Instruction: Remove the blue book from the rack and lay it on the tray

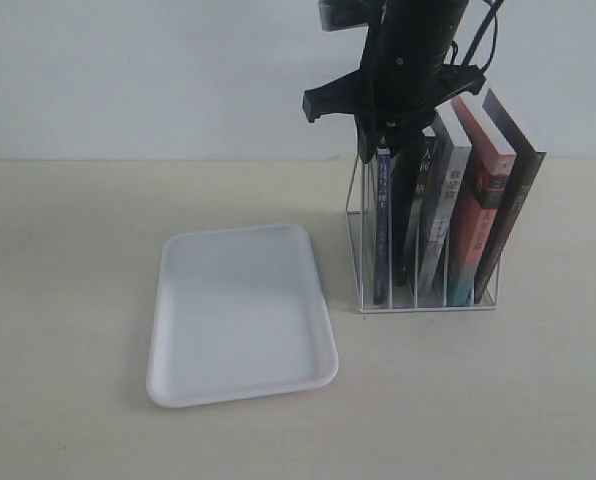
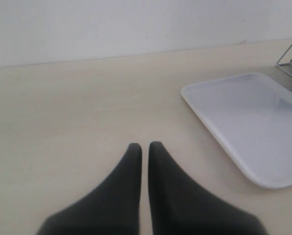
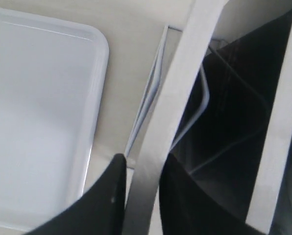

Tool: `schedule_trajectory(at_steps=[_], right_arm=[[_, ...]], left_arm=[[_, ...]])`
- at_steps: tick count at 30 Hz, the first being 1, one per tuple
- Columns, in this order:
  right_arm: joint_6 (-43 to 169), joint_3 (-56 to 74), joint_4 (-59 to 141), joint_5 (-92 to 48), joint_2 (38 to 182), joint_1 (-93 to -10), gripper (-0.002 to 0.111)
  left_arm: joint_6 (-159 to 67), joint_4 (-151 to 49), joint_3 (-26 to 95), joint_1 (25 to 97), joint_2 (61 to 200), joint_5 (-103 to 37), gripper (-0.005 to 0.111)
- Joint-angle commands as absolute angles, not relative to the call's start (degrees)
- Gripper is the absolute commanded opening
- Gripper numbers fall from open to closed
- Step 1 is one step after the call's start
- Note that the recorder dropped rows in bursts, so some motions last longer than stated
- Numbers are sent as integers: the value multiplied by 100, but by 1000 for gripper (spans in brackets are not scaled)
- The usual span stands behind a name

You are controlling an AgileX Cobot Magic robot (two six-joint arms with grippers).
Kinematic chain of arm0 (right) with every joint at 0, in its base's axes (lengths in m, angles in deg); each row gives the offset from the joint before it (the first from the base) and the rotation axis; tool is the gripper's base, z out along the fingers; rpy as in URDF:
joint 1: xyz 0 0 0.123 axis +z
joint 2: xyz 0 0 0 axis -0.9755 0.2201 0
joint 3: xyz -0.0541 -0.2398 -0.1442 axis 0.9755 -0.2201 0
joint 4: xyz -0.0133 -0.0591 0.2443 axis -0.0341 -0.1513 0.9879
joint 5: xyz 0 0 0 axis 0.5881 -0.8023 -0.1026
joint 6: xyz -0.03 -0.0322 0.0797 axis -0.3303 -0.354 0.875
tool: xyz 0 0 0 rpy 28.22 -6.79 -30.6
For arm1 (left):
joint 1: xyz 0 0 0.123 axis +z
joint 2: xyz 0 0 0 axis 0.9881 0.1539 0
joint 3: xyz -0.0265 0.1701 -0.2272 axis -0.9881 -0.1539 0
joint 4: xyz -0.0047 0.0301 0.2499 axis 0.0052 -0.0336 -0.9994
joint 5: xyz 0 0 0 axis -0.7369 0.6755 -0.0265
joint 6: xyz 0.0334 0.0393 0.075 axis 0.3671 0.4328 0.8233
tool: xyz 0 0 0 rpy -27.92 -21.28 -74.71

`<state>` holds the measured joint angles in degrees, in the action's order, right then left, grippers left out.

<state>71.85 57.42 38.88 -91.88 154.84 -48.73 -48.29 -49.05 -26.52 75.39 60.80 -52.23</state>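
A: So why grip from above?
B: The blue book (image 1: 382, 225) stands in the rack (image 1: 428, 305) near the far edge of the counter (image 1: 68, 420), only its top free; the right claw (image 1: 386, 140) pinches that. The left claw (image 2: 145, 152) is pressed together, empty.

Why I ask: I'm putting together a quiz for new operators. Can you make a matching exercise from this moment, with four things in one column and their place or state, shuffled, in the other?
Column one:
1. blue book
2. tray
3. left pincer
4. right pincer

Column two:
A. shut, holding nothing
B. lying flat beside the rack, nothing on it
C. upright in the rack's end slot nearest the tray
D. closed on the blue book's top edge

Pairs: 1-C, 2-B, 3-A, 4-D
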Motion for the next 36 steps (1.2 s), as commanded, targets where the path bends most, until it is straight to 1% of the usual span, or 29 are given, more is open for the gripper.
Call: schedule_trajectory(at_steps=[1, 3, 14, 26, 36], right_arm=[[7213, 5739, 3873, -9165, 15465, -4874, 4], [7213, 5739, 3873, -9165, 15465, -4874, 0], [7201, 5753, 3833, -9165, 15378, -4874, 0], [7201, 5753, 3323, -9165, 14399, -4874, 0], [7209, 5753, 3301, -9165, 13747, -4874, 0]], left_arm=[[-4869, -4910, -2632, 7537, 6063, -5135, 5], [-4869, -4910, -2632, 7537, 6063, -5135, 5], [-4869, -4910, -2632, 7537, 6063, -5135, 5], [-4869, -4910, -2632, 7537, 6063, -5135, 5], [-4869, -4910, -2632, 7537, 6063, -5135, 5]])
